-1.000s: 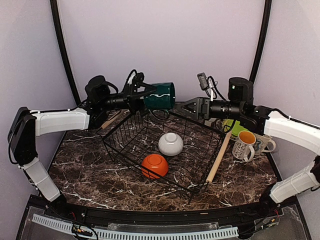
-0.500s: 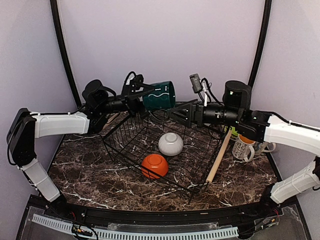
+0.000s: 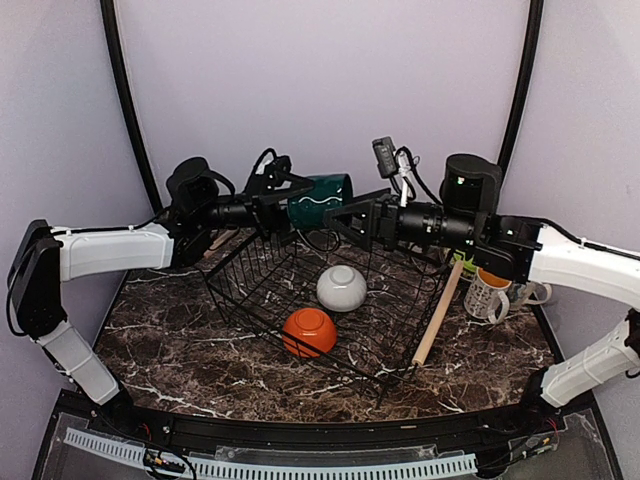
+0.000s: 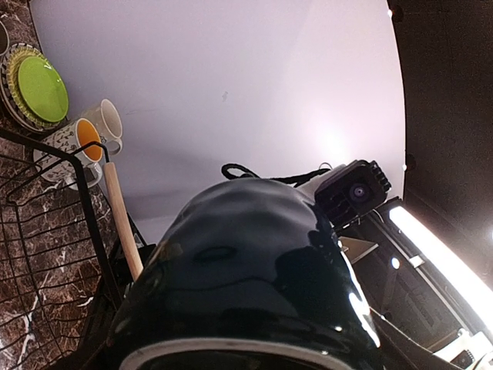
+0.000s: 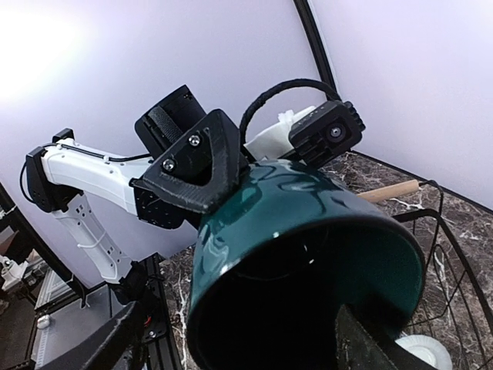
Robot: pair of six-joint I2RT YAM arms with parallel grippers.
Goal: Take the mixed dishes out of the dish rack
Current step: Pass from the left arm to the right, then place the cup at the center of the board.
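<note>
My left gripper (image 3: 292, 197) is shut on a dark green cup (image 3: 320, 196) and holds it on its side in the air above the far edge of the dish rack (image 3: 240, 290). The cup's mouth faces my right gripper (image 3: 338, 218), which is open at the rim. In the right wrist view one right finger (image 5: 362, 347) sits inside the cup (image 5: 300, 254) and the other (image 5: 100, 347) stays outside it. The cup (image 4: 246, 262) fills the left wrist view and hides the left fingers. A white bowl (image 3: 341, 288) and an orange bowl (image 3: 309, 331) lie upside down in the rack.
Two patterned mugs (image 3: 487, 291) (image 3: 530, 288) stand on the marble table right of the rack, by its wooden handle (image 3: 437, 315). A lime-green plate (image 4: 42, 87) lies on a stack beyond them, mostly hidden behind my right arm in the top view.
My right arm has reached left across the rack until its open fingers meet the cup's mouth. The left gripper has moved the cup slightly at the same height while keeping hold.
</note>
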